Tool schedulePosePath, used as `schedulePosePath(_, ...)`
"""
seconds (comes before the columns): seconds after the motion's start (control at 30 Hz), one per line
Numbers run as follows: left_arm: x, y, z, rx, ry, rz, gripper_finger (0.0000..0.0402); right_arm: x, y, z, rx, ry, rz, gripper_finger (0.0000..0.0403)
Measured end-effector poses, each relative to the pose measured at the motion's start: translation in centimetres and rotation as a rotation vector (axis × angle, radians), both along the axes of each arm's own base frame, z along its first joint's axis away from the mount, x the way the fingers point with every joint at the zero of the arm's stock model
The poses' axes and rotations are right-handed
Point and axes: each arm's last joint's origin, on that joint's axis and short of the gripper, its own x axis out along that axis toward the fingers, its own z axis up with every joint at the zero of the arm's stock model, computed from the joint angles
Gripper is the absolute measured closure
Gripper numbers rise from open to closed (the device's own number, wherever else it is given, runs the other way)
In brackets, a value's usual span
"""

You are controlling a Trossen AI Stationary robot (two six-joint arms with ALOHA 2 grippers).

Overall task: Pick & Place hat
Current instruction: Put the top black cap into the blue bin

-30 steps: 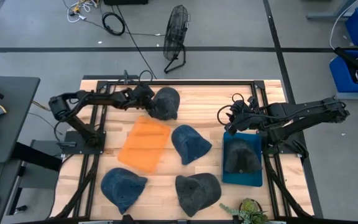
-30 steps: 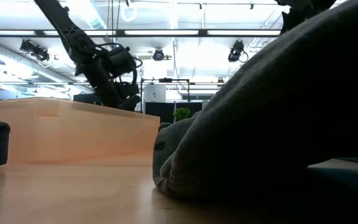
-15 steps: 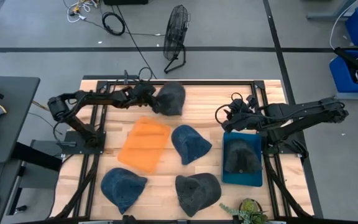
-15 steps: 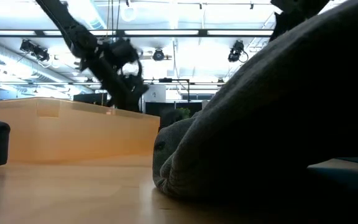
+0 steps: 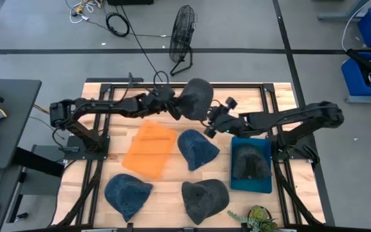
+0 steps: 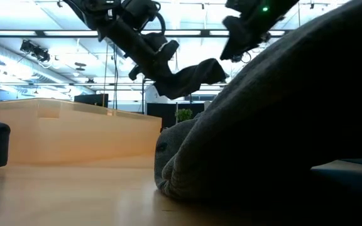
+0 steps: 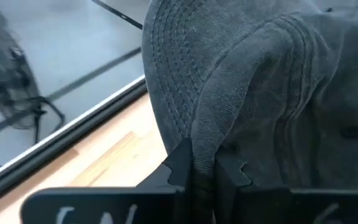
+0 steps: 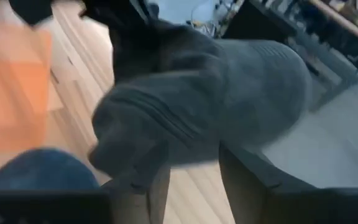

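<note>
A dark grey hat [image 5: 196, 98] hangs in the air over the far middle of the table, and my left gripper [image 5: 172, 108] is shut on it. The low view shows the hat [image 6: 197, 74] drooping from that gripper [image 6: 162, 66]. My right gripper [image 5: 210, 127] stands open just to the right of and nearer than the hat. In its wrist view the hat [image 8: 216, 93] fills the space just beyond the open fingers [image 8: 191, 186]. My left gripper pinches a raised fold of the hat's stitched cloth [image 7: 209, 142] between its two fingers [image 7: 180, 167]. It comes at the hat from the table's left, slanting down. The hat is lifted clear of the table and sags beyond the fingers. Of my right gripper I cannot tell whether a finger [image 8: 151, 180] touches the hat's lower edge.
An orange tray [image 5: 150, 149] lies left of centre. A blue hat [image 5: 197, 148] lies beside it, another blue hat [image 5: 127, 195] and a dark hat [image 5: 205, 200] near the front edge. A blue bin [image 5: 237, 182] at the right holds a dark hat. A plant [image 5: 256, 219] stands at the front right.
My left gripper has raised the dark grey hat off the table's far left part and carried it up and toward the right, so it now hangs clear. My right gripper has swung from beside the blue bin toward the left, up to the hat.
</note>
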Motion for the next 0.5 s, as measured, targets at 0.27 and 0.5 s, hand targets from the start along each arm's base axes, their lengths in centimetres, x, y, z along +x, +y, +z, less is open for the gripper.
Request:
schedulePosePath(0.27, 0.2, -0.7, -0.1, -0.004, -0.012, 0.049, 0.0371, 2.1, -0.4, 0.5, 0.044, -0.179, 0.060, 0.0170)
schedulePosePath(0.5, 0.5, -1.6, 0.1, 0.012, -0.023, 0.039, 0.0367, 3.3, -2.1, -2.0, -0.013, -0.068, -0.027, 0.0137)
